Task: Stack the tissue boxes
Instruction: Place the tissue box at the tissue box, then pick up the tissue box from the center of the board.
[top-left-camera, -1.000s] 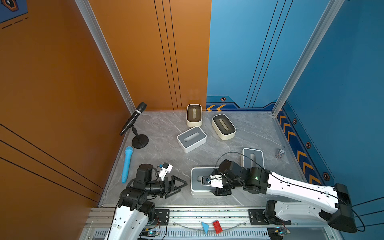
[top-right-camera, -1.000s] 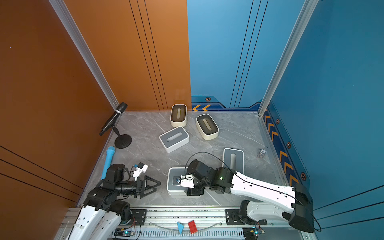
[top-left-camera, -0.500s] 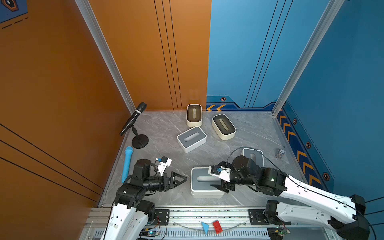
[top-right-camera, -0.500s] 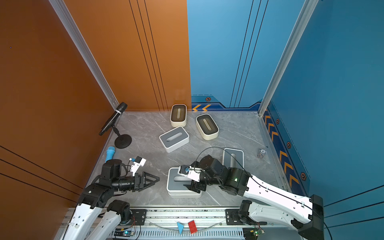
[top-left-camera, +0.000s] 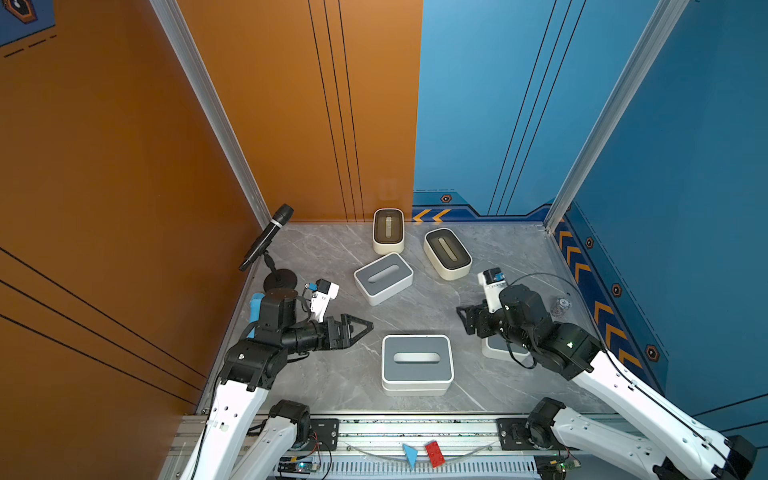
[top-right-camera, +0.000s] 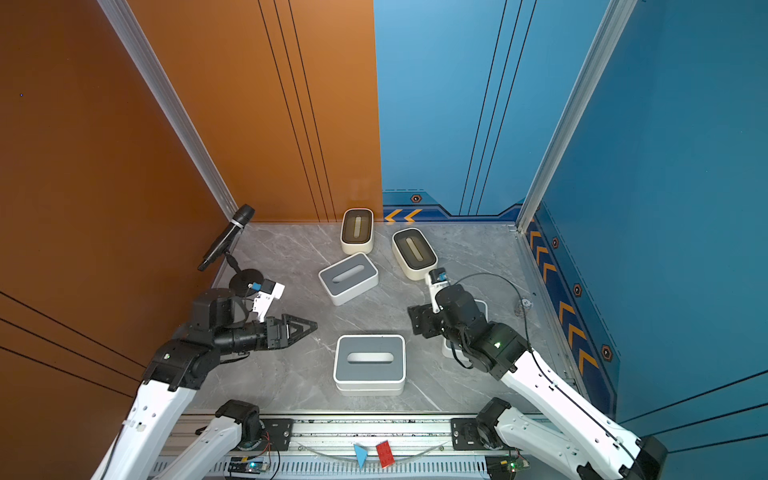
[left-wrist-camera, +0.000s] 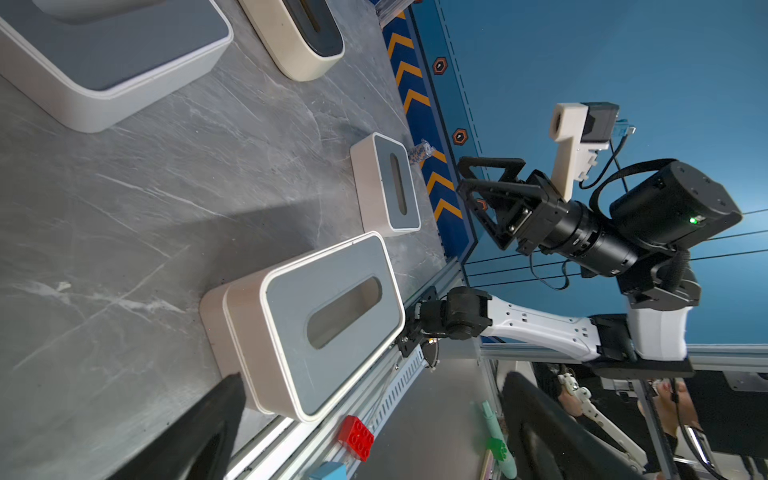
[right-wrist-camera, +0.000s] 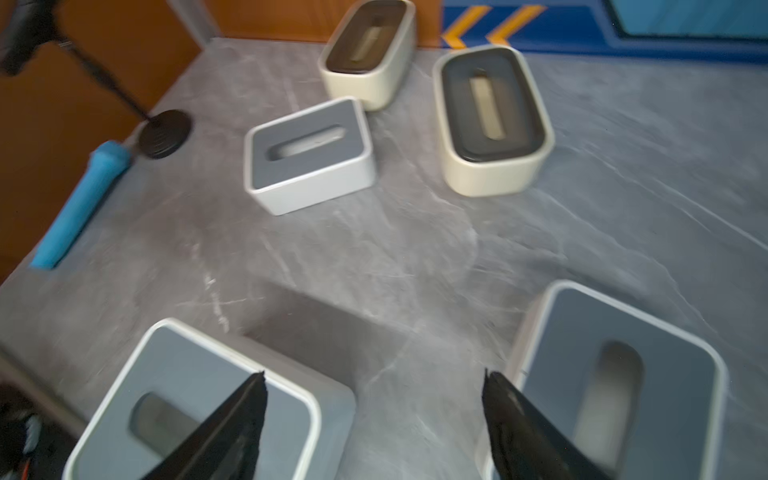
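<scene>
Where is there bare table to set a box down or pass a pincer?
Widest: back right, between the angled dark-lidded box and the right wall. Also mid-table, among the lone grey-lidded box, the front stack, the left pincer, the right pincer. Crowded: back centre, around the back dark-lidded box; left edge by the microphone stand.

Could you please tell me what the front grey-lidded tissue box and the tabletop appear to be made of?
The front grey-lidded tissue box: probably moulded plastic, a white satin shell with rounded corners; its grey lid looks matte, perhaps plastic or silicone. The tabletop: grey stone-look surface with pale veining and soft sheen, marble or printed laminate; I cannot tell which.
</scene>
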